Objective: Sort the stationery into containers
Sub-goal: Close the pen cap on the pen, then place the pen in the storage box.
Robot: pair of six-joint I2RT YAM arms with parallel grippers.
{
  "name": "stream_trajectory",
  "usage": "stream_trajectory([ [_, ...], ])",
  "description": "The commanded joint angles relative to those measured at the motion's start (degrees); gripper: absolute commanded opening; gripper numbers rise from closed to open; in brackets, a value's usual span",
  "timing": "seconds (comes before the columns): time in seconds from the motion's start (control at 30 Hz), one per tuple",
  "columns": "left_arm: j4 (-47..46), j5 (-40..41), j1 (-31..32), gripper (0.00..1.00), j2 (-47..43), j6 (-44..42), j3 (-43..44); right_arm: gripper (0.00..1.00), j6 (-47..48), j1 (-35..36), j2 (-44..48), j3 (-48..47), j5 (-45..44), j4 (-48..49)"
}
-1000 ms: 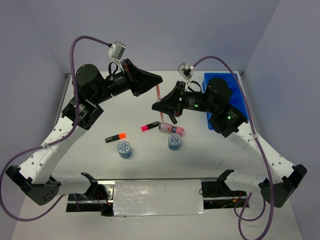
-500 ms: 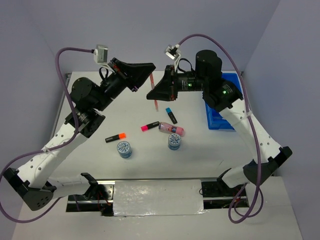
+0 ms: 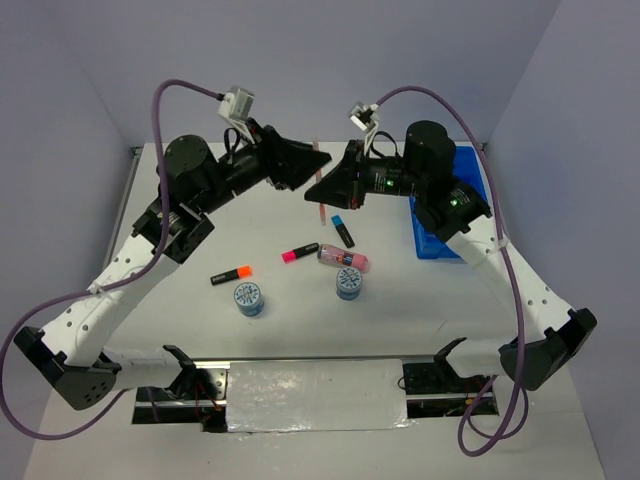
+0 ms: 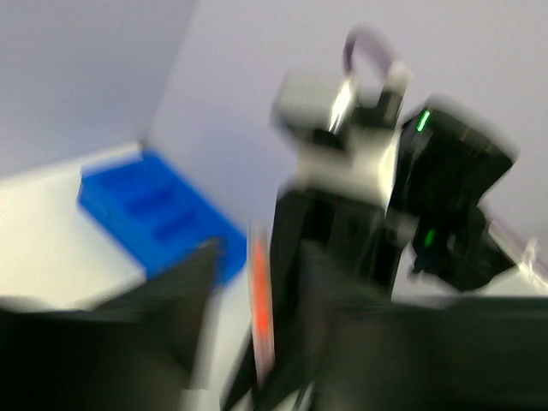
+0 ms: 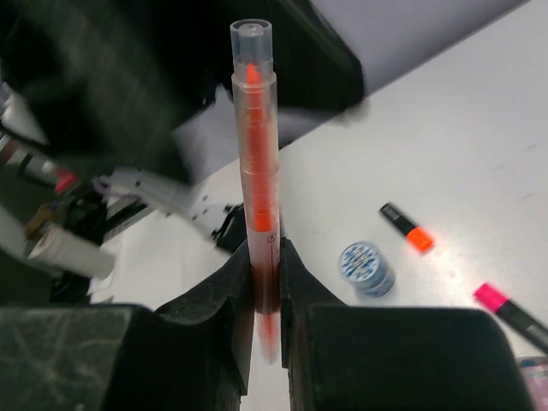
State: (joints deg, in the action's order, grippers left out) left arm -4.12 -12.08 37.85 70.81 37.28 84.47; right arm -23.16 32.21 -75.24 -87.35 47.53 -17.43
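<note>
Right wrist view: my right gripper (image 5: 265, 261) pinches the thin orange pen (image 5: 254, 154) upright, mid-air; the left gripper (image 3: 318, 160) sits alongside, its jaws too blurred to judge. Next I'd carry the pen right to the blue tray (image 3: 438, 245).

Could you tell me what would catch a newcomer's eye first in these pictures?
The left arm and right arm meet nose to nose above the back of the table, where the right tool clamps a thin orange pen. Beneath them three highlighters, a pink tube and two round blue discs lie loose, and a blue tray sits at the right edge.
</note>
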Motion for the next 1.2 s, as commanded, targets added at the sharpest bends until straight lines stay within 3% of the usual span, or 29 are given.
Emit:
stream_trajectory([
  [0.0,14.6,-10.9,-1.6,0.77,0.4,-0.5,2.0,0.0,-2.5,-1.7,3.9,3.6,-8.3,16.2],
  [0.03,14.5,-9.9,-2.2,0.92,0.3,-0.4,3.1,0.0,-2.5,-1.8,4.6,5.2,-8.9,16.3],
  [0.07,14.5,-9.2,-3.5,0.99,0.4,-0.3,4.3,0.0,-2.7,-1.7,5.3,8.6,-9.2,16.5],
  [0.17,21.4,-1.6,-6.5,0.99,2.7,1.0,14.4,0.0,-3.9,-2.5,8.0,14.1,-12.8,15.2],
  [0.23,32.7,8.5,-8.1,0.99,6.1,2.0,26.9,0.0,-6.7,-6.6,9.6,16.8,-13.9,14.9],
  [0.33,41.4,20.3,-8.6,0.99,7.8,2.3,37.6,0.0,-13.7,-12.8,10.9,19.3,-26.6,7.0],
  [0.37,43.7,22.4,-8.6,0.99,6.0,1.8,36.5,0.0,-19.0,-14.2,10.8,17.9,-39.9,2.5],
  [0.4,44.3,24.4,-8.6,0.99,4.6,1.7,34.9,0.0,-22.9,-15.4,10.5,17.0,-46.6,-8.3],
  [0.43,44.4,25.7,-8.7,0.99,3.2,1.8,32.5,0.0,-26.0,-18.3,10.1,16.3,-52.2,-12.3],
  [0.53,43.2,26.6,-8.7,0.99,-2.6,2.1,22.1,0.0,-32.4,-22.8,10.1,18.4,-66.1,-16.3],
  [0.67,42.3,21.9,-8.7,0.99,-7.9,1.6,9.9,0.0,-37.7,-30.2,6.7,21.1,-71.9,-19.6],
  [0.77,42.6,18.4,-8.7,0.99,-8.3,0.9,5.9,0.0,-40.4,-34.5,3.4,22.4,-72.9,-20.4],
  [0.97,40.9,12.6,-8.7,0.99,-8.8,0.4,0.7,0.0,-45.1,-38.1,-3.5,24.9,-72.4,-16.7],
  [1.17,41.7,10.4,-8.7,0.99,-6.9,-0.6,1.7,0.05,-46.1,-38.3,-10.9,22.7,-72.3,-18.7],
])
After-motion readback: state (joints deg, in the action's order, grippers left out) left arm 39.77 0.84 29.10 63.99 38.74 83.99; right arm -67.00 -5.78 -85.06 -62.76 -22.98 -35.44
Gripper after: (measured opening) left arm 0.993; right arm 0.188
